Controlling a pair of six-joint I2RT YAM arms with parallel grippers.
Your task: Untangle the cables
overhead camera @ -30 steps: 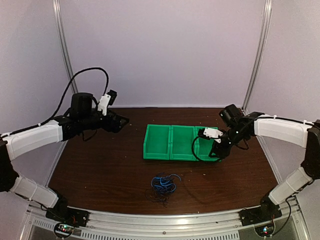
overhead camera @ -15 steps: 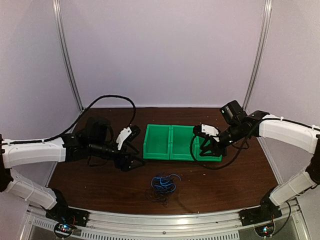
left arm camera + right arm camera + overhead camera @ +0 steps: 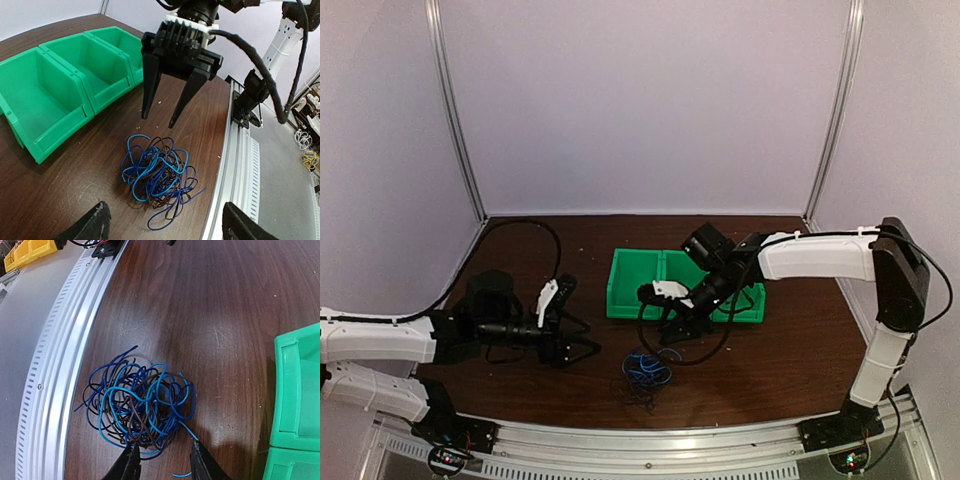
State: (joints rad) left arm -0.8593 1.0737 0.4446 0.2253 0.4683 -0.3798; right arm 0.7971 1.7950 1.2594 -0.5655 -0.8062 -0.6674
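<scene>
Both arms have swung in from the sides toward the cables (image 3: 645,370); right gripper (image 3: 159,120) now hangs just above the tangle, fingers partly open, empty; left gripper (image 3: 582,342) sits low beside it, fingers wide, nothing held; blue and dark wires lie in one knot on the table (image 3: 770,350) near its front edge, in front of the green bins (image 3: 632,300); step looks like approach for a first grasp; next move probably needs right to drop and pinch an outer loop, left to hold the rest.
</scene>
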